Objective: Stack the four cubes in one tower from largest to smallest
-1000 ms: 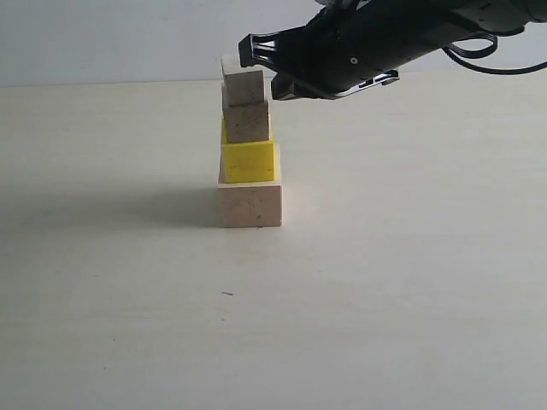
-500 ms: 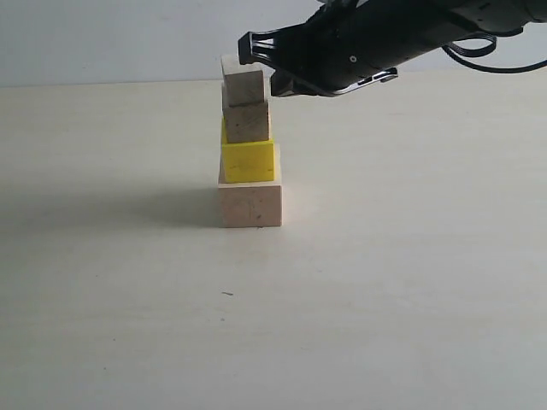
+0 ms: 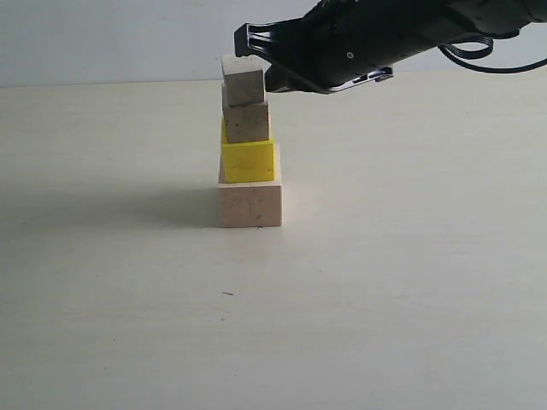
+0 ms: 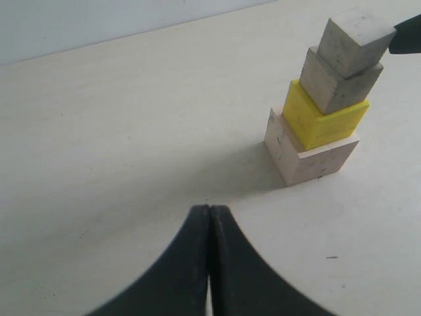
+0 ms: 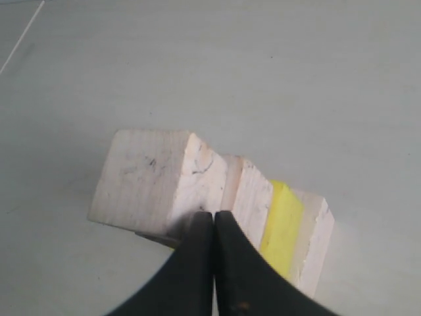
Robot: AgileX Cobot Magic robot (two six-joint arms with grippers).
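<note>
The left gripper (image 4: 209,209) has its jaws pressed together on nothing, well apart from the tower (image 4: 325,115). The tower stands on the table (image 3: 102,282) as one column: large pale cube (image 3: 249,205), yellow cube (image 3: 249,161), medium cube (image 3: 248,122), and small cube (image 3: 244,81) on top. The right gripper (image 3: 244,43), reaching in from the right, is likewise closed and empty, its tips just beside the small cube; whether they touch cannot be told.

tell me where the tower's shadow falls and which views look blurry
Exterior view: faint soft shadow left of the tower on the table, fairly sharp. Left wrist view: left claw slightly soft. Right wrist view: right claw soft, greenish cast.
</note>
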